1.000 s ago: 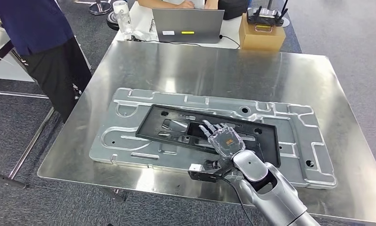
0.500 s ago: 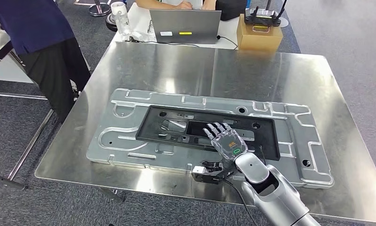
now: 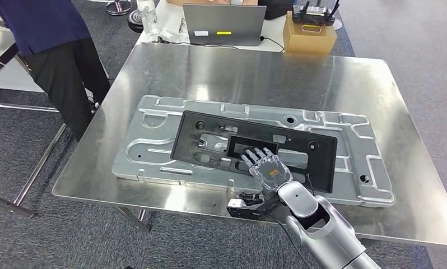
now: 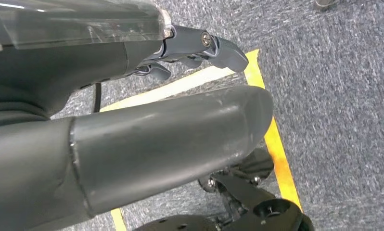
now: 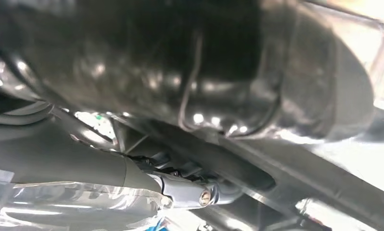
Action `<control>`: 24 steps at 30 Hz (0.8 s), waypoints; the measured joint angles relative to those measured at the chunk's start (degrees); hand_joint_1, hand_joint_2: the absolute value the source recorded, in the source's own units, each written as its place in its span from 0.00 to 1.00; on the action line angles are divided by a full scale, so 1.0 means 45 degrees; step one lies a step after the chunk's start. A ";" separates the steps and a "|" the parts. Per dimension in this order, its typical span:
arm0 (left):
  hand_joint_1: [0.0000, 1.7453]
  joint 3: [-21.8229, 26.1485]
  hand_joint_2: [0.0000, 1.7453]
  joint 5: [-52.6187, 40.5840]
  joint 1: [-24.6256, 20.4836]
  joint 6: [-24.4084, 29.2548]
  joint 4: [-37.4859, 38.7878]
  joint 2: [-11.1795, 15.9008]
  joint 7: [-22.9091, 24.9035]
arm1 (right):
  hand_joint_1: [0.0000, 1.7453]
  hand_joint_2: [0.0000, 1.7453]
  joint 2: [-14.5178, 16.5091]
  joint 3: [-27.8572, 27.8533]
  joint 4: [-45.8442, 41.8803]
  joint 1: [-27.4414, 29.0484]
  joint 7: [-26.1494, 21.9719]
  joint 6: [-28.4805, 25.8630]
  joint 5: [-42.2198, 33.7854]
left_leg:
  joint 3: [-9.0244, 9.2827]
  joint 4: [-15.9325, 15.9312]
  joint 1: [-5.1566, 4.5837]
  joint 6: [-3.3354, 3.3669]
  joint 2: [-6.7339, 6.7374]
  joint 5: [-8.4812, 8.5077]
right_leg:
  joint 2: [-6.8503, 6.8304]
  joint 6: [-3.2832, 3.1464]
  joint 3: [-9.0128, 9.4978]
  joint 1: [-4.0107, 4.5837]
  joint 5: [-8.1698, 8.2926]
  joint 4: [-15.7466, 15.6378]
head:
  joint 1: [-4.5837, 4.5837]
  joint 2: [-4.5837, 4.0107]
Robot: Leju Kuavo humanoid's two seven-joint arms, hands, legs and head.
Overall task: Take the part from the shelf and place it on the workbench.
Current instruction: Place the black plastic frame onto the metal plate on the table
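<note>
The black frame-shaped part [image 3: 210, 140] lies flat on a stamped silver plate [image 3: 154, 148] on the steel workbench [image 3: 238, 73]. My right hand [image 3: 269, 168] rests palm down on the part's near edge, beside its rectangular cut-out, with the fingers stretched out flat and its thumb apart from them. In the right wrist view the dark, blurred thumb sits close over the fingers [image 5: 199, 195]. My left hand [image 4: 180, 96] hangs over the carpet floor, holding nothing, its fingers apart from the thumb.
A person in dark blue [image 3: 47, 45] stands at the bench's far left corner. A laptop [image 3: 224, 22], a cardboard box [image 3: 308, 33] and a bottle [image 3: 148, 14] sit on the table beyond. Yellow tape [image 4: 276, 149] marks the floor.
The whole picture has shifted, so the camera moved. My right hand's fingers have lowered from slightly raised and spread to lying flat on the part. The part stays on the plate.
</note>
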 joint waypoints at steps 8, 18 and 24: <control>0.00 0.0000 0.00 0.0011 0.0034 0.0000 -0.0001 0.0013 0.0000 | 0.00 0.00 0.0015 0.0057 0.0037 -0.0014 0.0001 0.0008 -0.0004 | -0.0875 0.2970 0.0078 -0.0572 -0.0023 -0.2455 | -0.0116 -0.0536 -0.1012 -0.0062 0.1022 -0.0137 | -0.0003 0.0000; 0.00 0.0000 0.00 0.0086 -0.0034 0.0038 -0.0002 0.0023 0.0017 | 0.00 0.00 0.0022 0.0085 0.0060 -0.0051 0.0000 -0.0009 -0.0004 | 0.2046 -0.0254 -0.0003 -0.0070 -0.0035 -0.1768 | -0.0127 0.0014 -0.2033 -0.0019 0.1885 0.0187 | 0.0002 0.0000; 0.00 0.0000 0.00 0.0157 -0.0037 0.0125 -0.0006 0.0004 0.0035 | 0.00 0.00 0.0019 0.0135 0.0220 -0.0049 -0.0013 0.0021 -0.0009 | 0.1048 -0.0292 0.0032 0.0335 0.0093 -0.0844 | -0.0042 0.0275 -0.2894 -0.0110 -0.0715 0.3365 | 0.0007 0.0000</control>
